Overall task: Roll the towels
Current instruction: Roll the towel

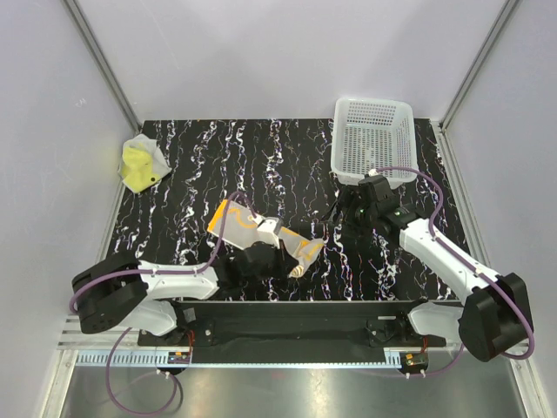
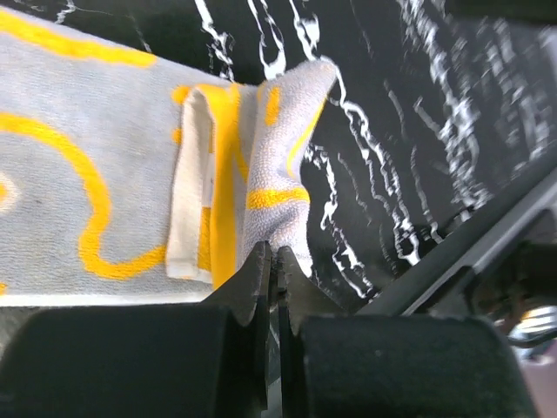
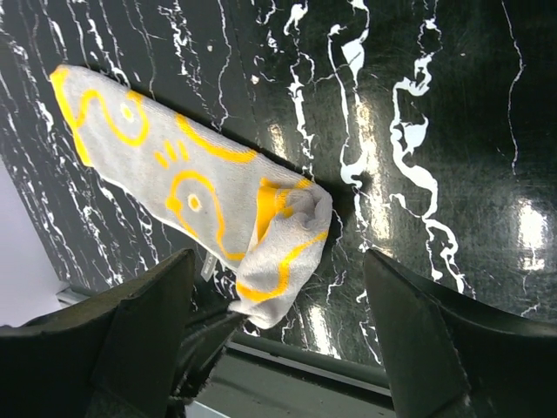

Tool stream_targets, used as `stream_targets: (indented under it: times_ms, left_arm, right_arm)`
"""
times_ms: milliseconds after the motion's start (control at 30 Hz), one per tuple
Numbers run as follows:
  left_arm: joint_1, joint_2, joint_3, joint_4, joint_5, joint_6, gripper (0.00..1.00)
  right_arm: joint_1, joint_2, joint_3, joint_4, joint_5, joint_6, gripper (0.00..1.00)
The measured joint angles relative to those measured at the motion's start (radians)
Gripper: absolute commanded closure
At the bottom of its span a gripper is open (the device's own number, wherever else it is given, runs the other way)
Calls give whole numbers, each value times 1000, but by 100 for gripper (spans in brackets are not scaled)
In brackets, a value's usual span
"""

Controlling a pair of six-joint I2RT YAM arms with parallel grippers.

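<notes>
Left end effector [image 2: 271,261] is closed, tips pinching the turned-up edge of the orange towel [image 2: 87,174]. Only the left wrist view shows this: serrated fingertips [image 2: 254,277] pressed together, with the folded corner running down into them. Top view has the left end effector [image 1: 271,246] low over the right end of the same towel [image 1: 235,222], which lies on the marbled black surface [image 1: 200,157] in front of the left arm, near the front edge. There, one end of it lies flat and shows grey-white with orange squiggles. The right wrist view sees the towel [image 3: 174,174] from the other side: the same grey-white face with orange squiggles, far end flat, near end curled over into a loose partial roll. Right end effector [image 3: 278,261] is open, fingers [image 3: 144,331] spread wide with nothing between them, held above the surface. Top view places it [image 1: 348,209] right of the towel and apart from it, just in front of the white perforated basket [image 1: 338,139] at the back right. The yellow towel [image 1: 142,165] is visible in the top view only: bunched up at the far left edge of the surface, well apart from both arms.
</notes>
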Motion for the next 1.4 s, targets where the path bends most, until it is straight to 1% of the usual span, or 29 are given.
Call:
stream_targets:
  times_ms: [167,400,600,733,933,1167,1267,1367,1400]
  left_arm:
    - [119,-17,-114,164,141,-94,100]
    - [190,-7,-183,286,225,-213,100]
    - [238,19,-186,274,240,-309,100]
    - [263,29,-190,225,240,-365,100]
    - [268,51,-190,159,240,-421,100]
    - [275,75,-189,162,244,-446,100]
    - [279,85,-182,164,251,-445,100]
    - [282,103,-167,167,258,-444,100]
    - [283,111,-163,171,263,-444,100]
  right_arm:
    - [-2,-14,-52,59,-40,19,16]
    - [-2,-18,-159,175,-134,65,19]
    - [-3,-17,-289,336,-232,129,23]
    - [-2,3,-326,412,-262,159,23]
    - [36,90,-335,519,-263,185,24]
    - [98,230,-329,603,-259,205,26]
    - [124,265,-320,630,-259,213,27]
    - [144,295,-307,665,-255,218,33]
    - [147,306,-304,677,-255,220,44]
